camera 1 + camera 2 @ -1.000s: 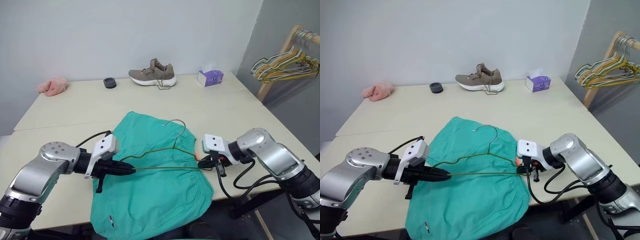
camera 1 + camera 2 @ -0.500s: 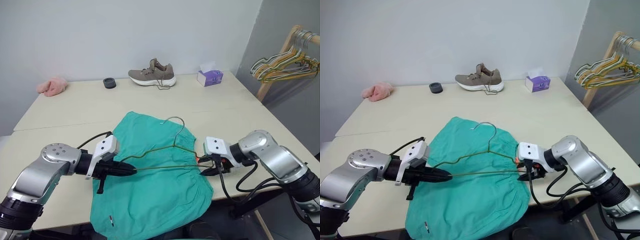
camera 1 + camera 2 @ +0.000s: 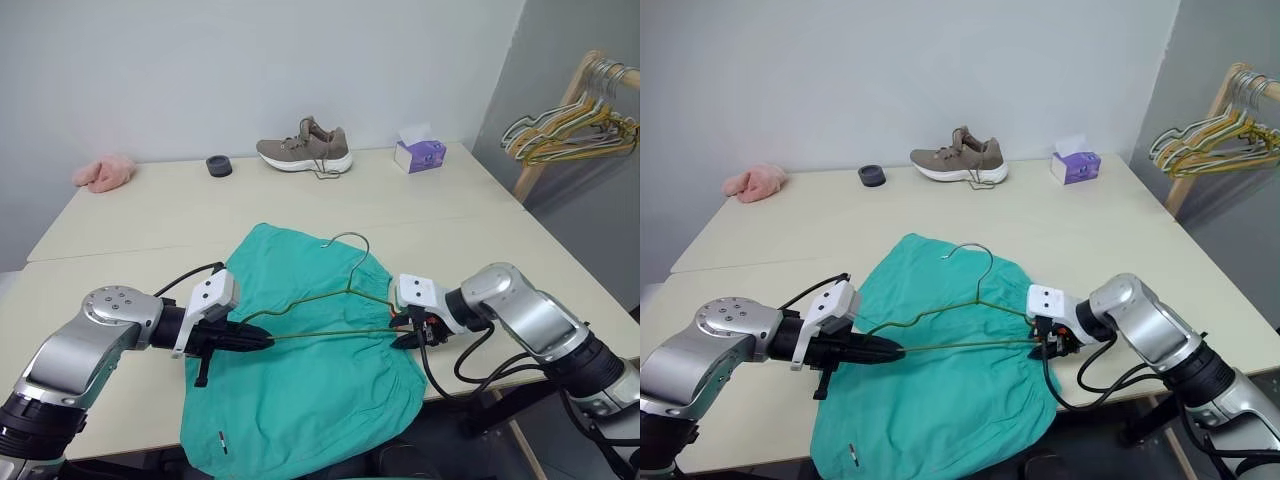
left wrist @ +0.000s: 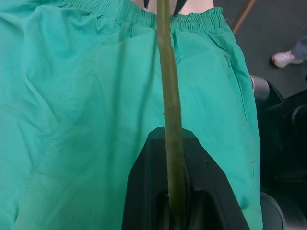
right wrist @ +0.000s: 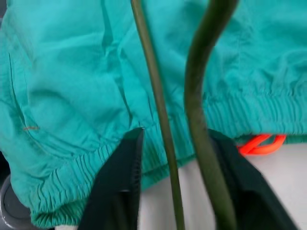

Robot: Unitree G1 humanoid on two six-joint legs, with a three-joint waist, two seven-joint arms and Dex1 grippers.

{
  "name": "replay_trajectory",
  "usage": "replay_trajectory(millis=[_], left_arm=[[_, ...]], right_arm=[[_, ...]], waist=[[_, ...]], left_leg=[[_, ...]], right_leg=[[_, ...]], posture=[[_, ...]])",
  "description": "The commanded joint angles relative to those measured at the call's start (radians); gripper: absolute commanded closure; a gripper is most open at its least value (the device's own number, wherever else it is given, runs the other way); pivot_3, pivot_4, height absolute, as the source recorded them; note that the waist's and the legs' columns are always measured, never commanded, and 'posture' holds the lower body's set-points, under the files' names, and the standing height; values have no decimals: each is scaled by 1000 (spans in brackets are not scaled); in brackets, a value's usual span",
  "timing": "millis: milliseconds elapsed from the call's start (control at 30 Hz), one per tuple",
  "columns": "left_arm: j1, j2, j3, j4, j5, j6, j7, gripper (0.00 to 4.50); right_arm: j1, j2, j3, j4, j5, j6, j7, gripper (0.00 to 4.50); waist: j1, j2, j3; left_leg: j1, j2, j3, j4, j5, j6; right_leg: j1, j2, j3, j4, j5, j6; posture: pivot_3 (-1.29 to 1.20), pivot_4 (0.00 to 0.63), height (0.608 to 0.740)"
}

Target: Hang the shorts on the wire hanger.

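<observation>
The teal-green shorts lie spread on the table, with one leg hanging over the front edge. Their gathered waistband and orange tag are at the right. The wire hanger is held above the shorts, hook pointing away from me. My left gripper is shut on the hanger's left end, and the wire runs out from between its fingers. My right gripper is at the hanger's right end. Its fingers stand apart, with both wires between them.
A brown shoe, a purple tissue box, a small black round thing and a pink fluffy thing stand along the table's far side. Coloured hangers hang on a wooden rack to the right.
My right gripper was shut a second ago; its fingers have since parted and now stand either side of the hanger's right end. The left gripper and hanger have kept still.
</observation>
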Motion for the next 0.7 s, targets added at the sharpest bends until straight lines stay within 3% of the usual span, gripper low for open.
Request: replay_trajectory(millis=[33, 67, 300, 600, 700], left_arm=[[-13, 4, 17, -31, -9, -16, 1, 4500], [-12, 4, 17, -31, -9, -17, 1, 4500], [-6, -21, 2, -11, 8, -20, 26, 4500], [2, -61, 83, 50, -21, -10, 87, 1938], [-1, -67, 167, 119, -65, 38, 118, 1938]], right_arm=[[-16, -4, -7, -15, 5, 0, 10, 4138], [-14, -6, -7, -18, 7, 0, 13, 4464], [-8, -6, -15, -27, 8, 2, 4, 4490], [45, -64, -62, -42, 30, 15, 5, 4500], [77, -85, -116, -47, 60, 57, -13, 4500]], waist=[[0, 0, 0], [0, 0, 0], [0, 0, 0], [0, 0, 0], [-1, 0, 0]], left_leg=[[0, 0, 0, 0, 0, 0], [0, 0, 0, 0, 0, 0], [0, 0, 0, 0, 0, 0], [0, 0, 0, 0, 0, 0], [0, 0, 0, 0, 0, 0]], right_leg=[[0, 0, 0, 0, 0, 0], [0, 0, 0, 0, 0, 0], [0, 0, 0, 0, 0, 0], [0, 0, 0, 0, 0, 0], [0, -1, 0, 0, 0, 0]], posture=[[-122, 0, 740], [-122, 0, 740], [-133, 0, 740], [-138, 0, 740], [-143, 0, 740]])
